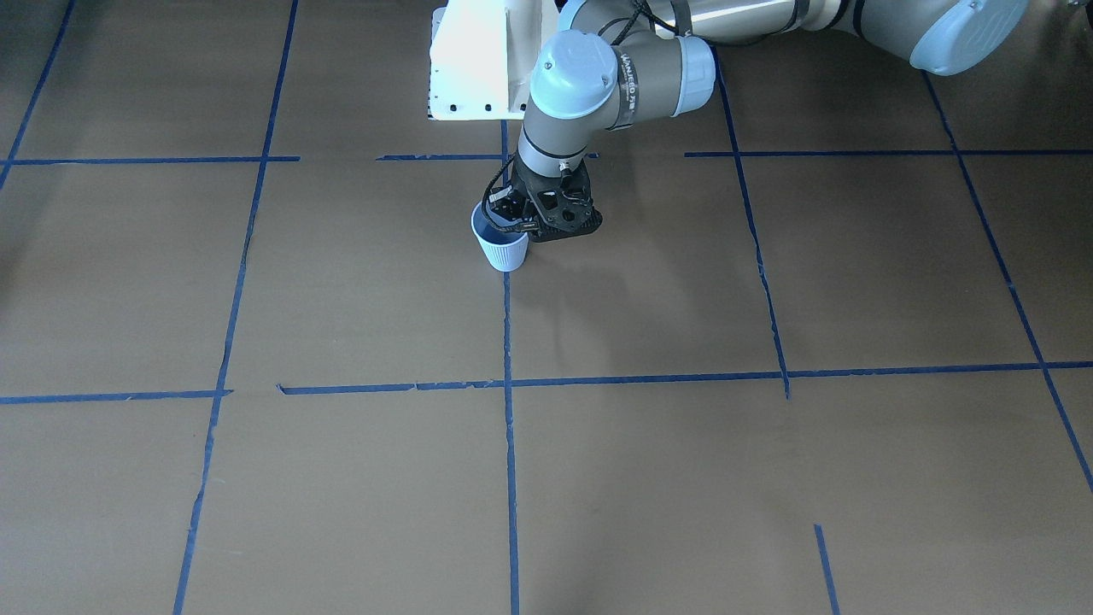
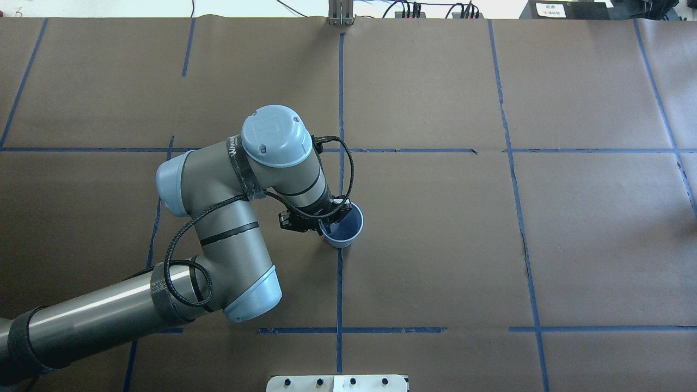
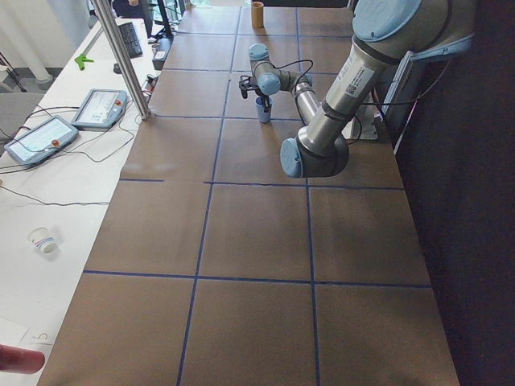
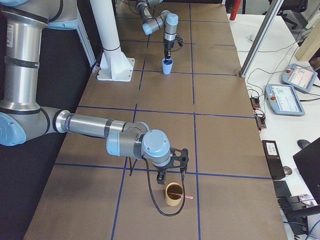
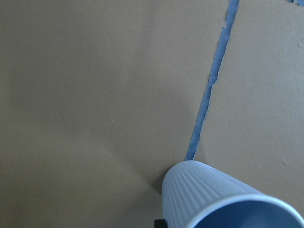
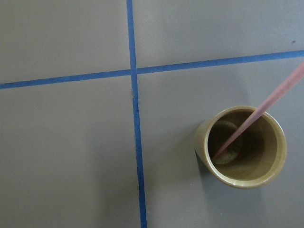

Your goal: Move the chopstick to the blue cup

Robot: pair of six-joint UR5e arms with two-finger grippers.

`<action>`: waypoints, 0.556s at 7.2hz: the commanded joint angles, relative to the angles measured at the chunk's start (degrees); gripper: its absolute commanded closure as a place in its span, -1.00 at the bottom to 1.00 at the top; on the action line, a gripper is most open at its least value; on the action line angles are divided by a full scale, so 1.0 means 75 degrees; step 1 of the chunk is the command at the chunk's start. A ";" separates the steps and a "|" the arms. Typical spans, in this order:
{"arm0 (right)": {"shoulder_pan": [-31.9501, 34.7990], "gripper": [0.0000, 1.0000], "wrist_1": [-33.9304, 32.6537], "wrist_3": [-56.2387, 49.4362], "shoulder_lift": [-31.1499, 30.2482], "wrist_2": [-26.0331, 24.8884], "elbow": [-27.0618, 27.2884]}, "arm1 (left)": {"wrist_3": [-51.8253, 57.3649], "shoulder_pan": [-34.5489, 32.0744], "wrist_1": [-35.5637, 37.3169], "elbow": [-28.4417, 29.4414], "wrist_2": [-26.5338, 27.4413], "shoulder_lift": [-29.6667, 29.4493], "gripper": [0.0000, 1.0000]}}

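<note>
On the brown surface (image 2: 435, 245), left of the blue cup (image 2: 343, 231) in the overhead view, the left arm (image 2: 218, 234) bends in from the lower left corner and bows its wrist down to the cup. The left fingers (image 2: 324, 225) sit at the blue cup's left rim, and one dark tip seems to dip inside the mouth. They are nearly closed, pinching the wall, though the wrist partly hides them. The blue cup stands upright on a blue tape line (image 2: 339, 283), and its ribbed wall fills the bottom right corner of the left wrist view.

Well apart from the blue cup, toward the robot's right end of the surface, a tan cup (image 4: 173, 201) also stands upright. The chopstick (image 6: 266, 107) is in it: a pinkish stick with its lower tip on the cup's floor, leaning so that its upper end passes over the rim. The right fingers (image 4: 161, 175) hang just above that tan cup, equally far from the blue cup and clear of the stick. Only the side camera shows them, and they are spread wide.
</note>
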 commanded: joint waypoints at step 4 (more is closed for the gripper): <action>0.0000 -1.00 0.0000 -0.0006 0.0028 -0.0009 0.0012 | 0.0052 -0.0451 0.0330 -0.0755 -0.0116 0.0113 -1.00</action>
